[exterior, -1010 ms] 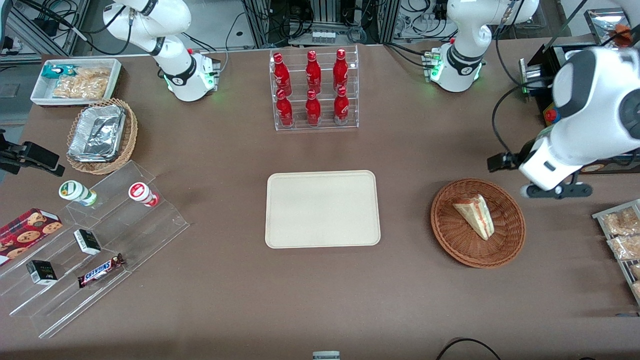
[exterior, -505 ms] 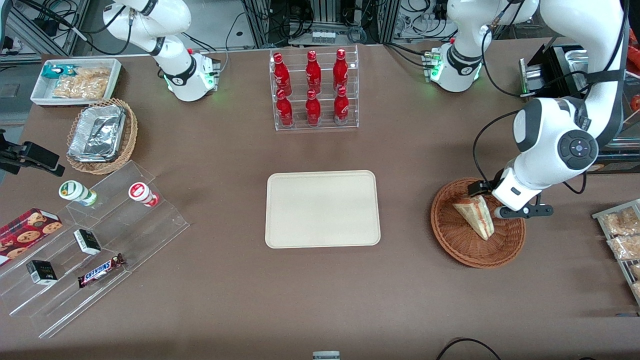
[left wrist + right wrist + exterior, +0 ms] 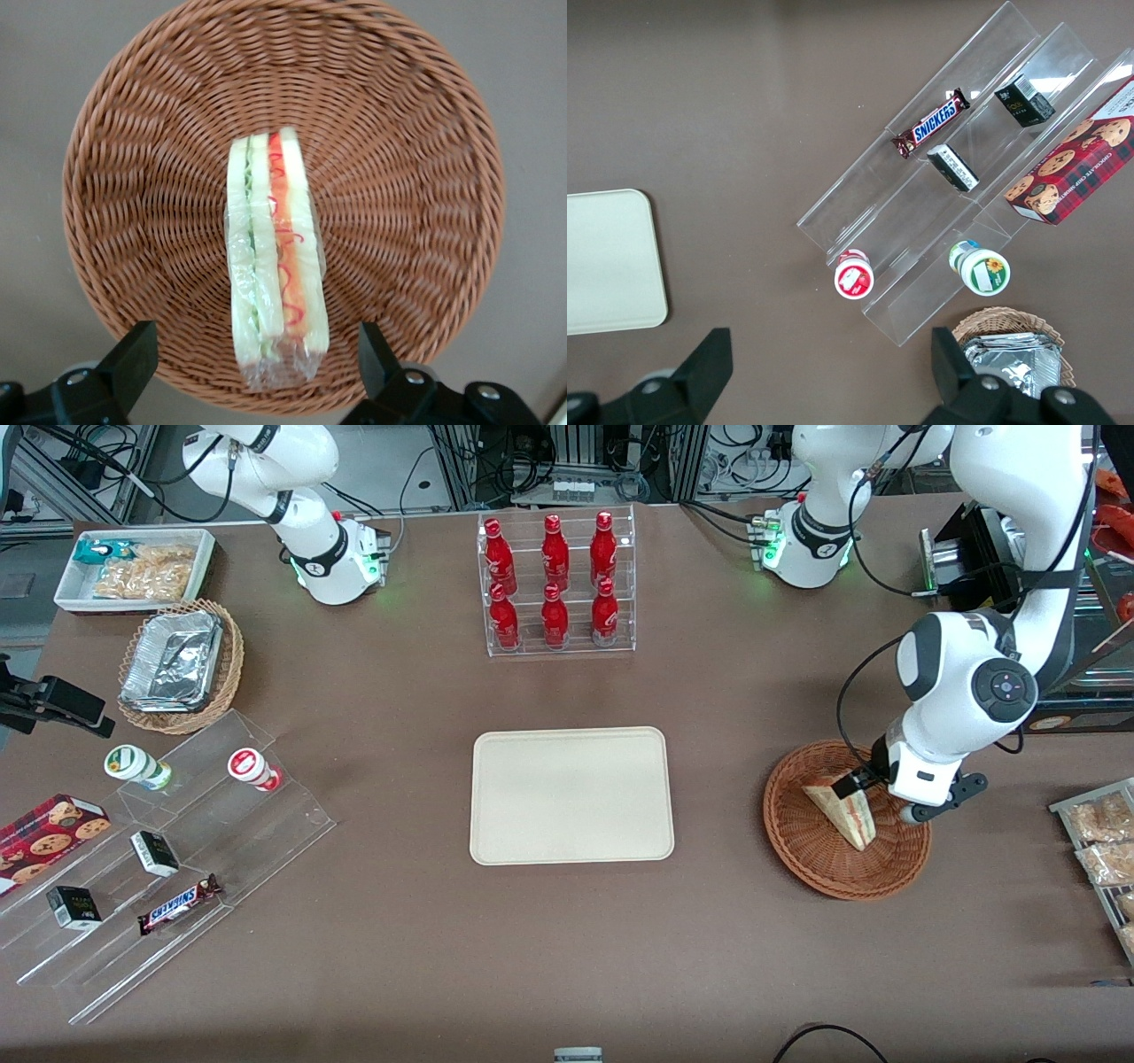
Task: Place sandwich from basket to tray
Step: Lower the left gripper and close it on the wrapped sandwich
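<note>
Sandwich (image 3: 273, 266) lies wrapped in the middle of the basket (image 3: 416, 159), cut edge up, showing green and red-orange layers. Claw (image 3: 257, 367) hangs above the basket, over the sandwich, fingers (image 3: 133, 354) spread wide to either side of it and holding nothing. On the worktop (image 3: 567, 939), the basket sits toward the working arm's end, well apart from the bare tray (image 3: 570, 794).

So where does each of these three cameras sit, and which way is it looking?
Front view: high, facing both arms across the table; shows the gripper over the basket.
Left wrist view: on the working arm, looking straight down at the sandwich between open fingers.
Right wrist view: on the parked arm, looking down at the Snickers bar.
Front and right wrist views share the tray.
</note>
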Robot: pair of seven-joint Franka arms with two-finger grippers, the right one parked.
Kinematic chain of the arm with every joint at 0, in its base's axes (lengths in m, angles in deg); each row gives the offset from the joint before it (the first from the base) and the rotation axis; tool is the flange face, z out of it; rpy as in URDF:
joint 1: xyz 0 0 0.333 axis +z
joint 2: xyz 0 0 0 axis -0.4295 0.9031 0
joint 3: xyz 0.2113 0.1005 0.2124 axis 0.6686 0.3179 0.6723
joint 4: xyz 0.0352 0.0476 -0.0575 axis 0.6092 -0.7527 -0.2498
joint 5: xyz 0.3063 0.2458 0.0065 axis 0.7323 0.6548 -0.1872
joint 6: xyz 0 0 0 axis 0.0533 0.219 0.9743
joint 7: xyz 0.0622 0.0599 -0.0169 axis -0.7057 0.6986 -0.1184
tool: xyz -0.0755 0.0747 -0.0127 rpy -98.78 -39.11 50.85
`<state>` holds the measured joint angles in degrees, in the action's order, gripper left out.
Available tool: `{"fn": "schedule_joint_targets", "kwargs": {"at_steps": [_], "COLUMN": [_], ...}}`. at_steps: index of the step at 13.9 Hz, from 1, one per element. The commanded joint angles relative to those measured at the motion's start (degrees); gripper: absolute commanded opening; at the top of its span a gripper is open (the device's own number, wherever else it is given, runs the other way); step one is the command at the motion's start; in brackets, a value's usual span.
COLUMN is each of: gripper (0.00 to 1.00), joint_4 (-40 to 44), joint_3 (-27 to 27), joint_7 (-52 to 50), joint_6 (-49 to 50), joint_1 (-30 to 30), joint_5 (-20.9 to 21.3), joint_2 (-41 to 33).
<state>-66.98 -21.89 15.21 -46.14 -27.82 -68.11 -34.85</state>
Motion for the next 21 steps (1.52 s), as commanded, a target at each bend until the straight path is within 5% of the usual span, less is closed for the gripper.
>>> {"fn": "schedule_joint_targets", "kwargs": {"at_steps": [1, 7, 11, 16, 21], "gripper": [1.00, 0.98, 0.16, 0.12, 0.13], "joint_4": [0.1, 0.5, 2.1, 12.7, 22.9], "joint_3": [-0.3, -0.3, -0.3, -0.5, -0.9], "joint_7": [-6.9, -13.5, -12.8, 5.8, 7.0], "joint_6": [-1.8, -4.7, -1.4, 17.5, 24.2], "joint_1": [0.1, 0.3, 0.1, -0.2, -9.7], "joint_5": [0.3, -1.1, -0.3, 0.1, -0.2], "joint_2": [2.3, 7.0, 6.1, 6.2, 8.4]}}
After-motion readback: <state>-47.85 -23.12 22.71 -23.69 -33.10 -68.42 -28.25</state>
